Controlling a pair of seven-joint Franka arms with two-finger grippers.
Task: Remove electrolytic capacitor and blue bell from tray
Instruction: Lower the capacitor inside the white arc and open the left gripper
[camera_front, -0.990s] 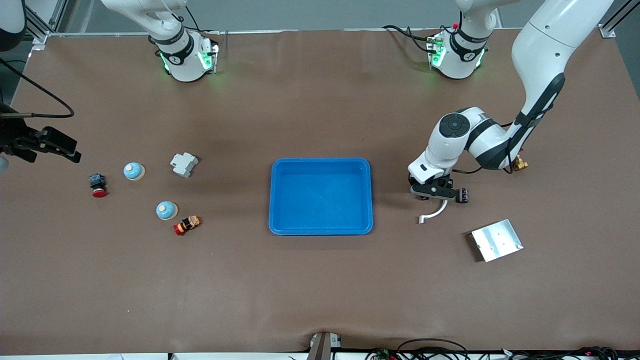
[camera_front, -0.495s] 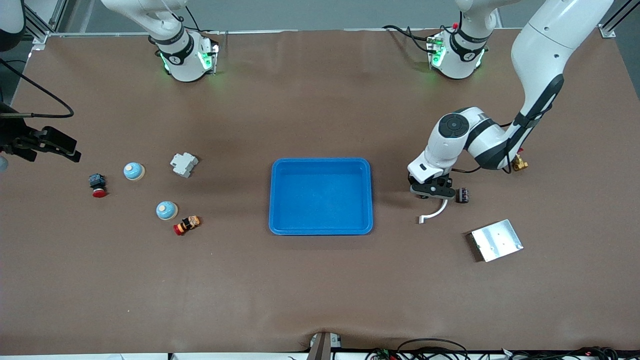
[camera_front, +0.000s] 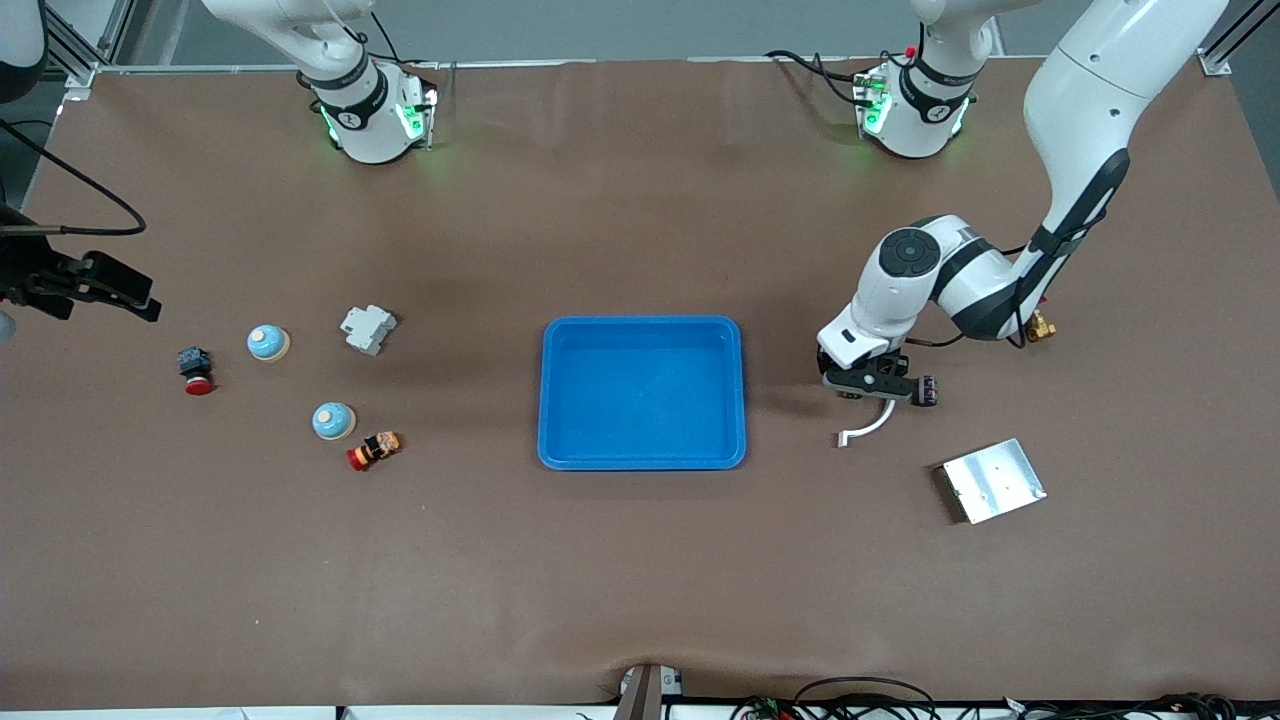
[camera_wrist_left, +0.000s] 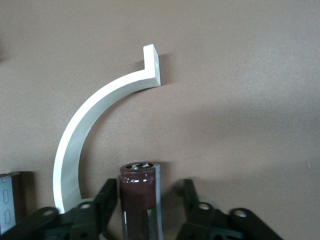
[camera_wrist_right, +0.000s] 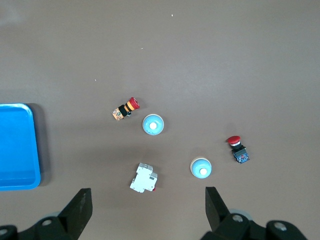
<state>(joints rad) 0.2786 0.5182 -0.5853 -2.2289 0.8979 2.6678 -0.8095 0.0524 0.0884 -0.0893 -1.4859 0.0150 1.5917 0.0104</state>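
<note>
Capacitor lay on the table between the left gripper fingers, with gaps on both sides, touching neither. A white curved piece lay just beside. 2 bells sat near the right arm's end. The right gripper hung wide open, holding nothing. The blue tray had bare table around its rim.

High front camera faces the robots; wrist cameras look down, sharing its table.
</note>
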